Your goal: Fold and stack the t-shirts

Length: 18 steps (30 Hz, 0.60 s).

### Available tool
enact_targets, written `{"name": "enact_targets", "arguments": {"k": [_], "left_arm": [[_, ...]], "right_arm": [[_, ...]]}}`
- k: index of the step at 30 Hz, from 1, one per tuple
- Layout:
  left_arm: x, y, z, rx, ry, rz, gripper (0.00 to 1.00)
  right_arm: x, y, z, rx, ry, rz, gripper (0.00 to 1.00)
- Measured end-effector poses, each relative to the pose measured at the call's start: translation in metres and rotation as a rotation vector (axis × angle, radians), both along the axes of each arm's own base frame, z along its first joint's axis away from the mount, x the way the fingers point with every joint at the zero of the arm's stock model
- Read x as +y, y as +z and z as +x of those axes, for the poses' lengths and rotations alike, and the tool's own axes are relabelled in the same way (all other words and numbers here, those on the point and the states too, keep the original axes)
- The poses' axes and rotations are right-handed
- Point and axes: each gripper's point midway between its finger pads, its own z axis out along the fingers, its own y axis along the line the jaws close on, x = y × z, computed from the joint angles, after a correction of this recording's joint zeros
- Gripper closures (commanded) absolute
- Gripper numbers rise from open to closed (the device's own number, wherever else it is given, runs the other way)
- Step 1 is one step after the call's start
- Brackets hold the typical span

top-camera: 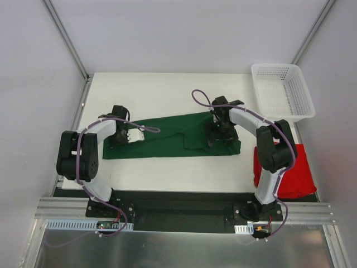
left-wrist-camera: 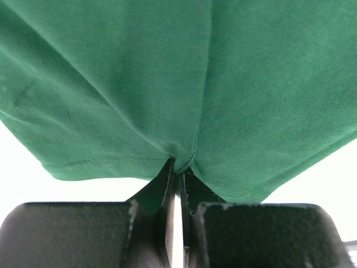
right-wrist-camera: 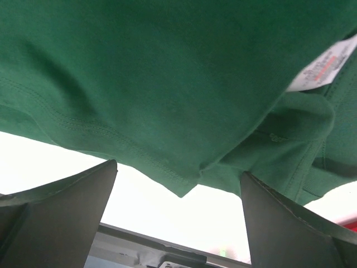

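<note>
A: Where's the shirt?

B: The green t-shirt (top-camera: 167, 139) lies on the white table (top-camera: 167, 176), stretched left to right between the two arms. The left part is flat. The right end is rumpled, with a layer lapped over.

A: Left gripper?

B: The left gripper (top-camera: 124, 137) is at the shirt's left end. In the wrist view the left gripper (left-wrist-camera: 177, 178) is clamped tight on the green t-shirt (left-wrist-camera: 167, 84), right at the stitched hem. The cloth puckers into the pinch and there's hardly any gap between the fingers (left-wrist-camera: 162, 195).

A: Right one?

B: The right gripper (top-camera: 216, 137) is over the shirt's right end. Its own view shows the right gripper (right-wrist-camera: 178, 167) spread wide, gripping nothing. The green t-shirt (right-wrist-camera: 139, 67) fills the view beyond the fingers (right-wrist-camera: 67, 206), and a hemmed corner pokes down between them. A white neck tag (right-wrist-camera: 323, 64) shows at the upper right, and the folds under it are bunched.

A: Is it touching the cloth?

B: I can't tell, the fingertips are too close to the lens.

A: Other shirts?

B: A red t-shirt (top-camera: 295, 173) sits by the table's right edge, just beside the right arm and apart from the green one. It looks folded.

A: Anything else?

B: A white mesh basket (top-camera: 276, 66) stands at the far right corner.
</note>
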Motion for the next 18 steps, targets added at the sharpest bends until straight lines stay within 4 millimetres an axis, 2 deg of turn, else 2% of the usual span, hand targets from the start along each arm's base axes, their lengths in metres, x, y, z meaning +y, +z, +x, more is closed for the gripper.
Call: {"name": "enact_targets", "arguments": {"k": [8, 18], "left_arm": [[0.01, 0.006, -0.017, -0.014, -0.006, 0.052, 1.0], [0.025, 0.021, -0.02, -0.052, 0.002, 0.132, 1.0]], "right_arm": [[0.0, -0.008, -0.002, 0.027, 0.008, -0.003, 0.04], [0.005, -0.014, -0.002, 0.051, 0.012, 0.013, 0.04]]}}
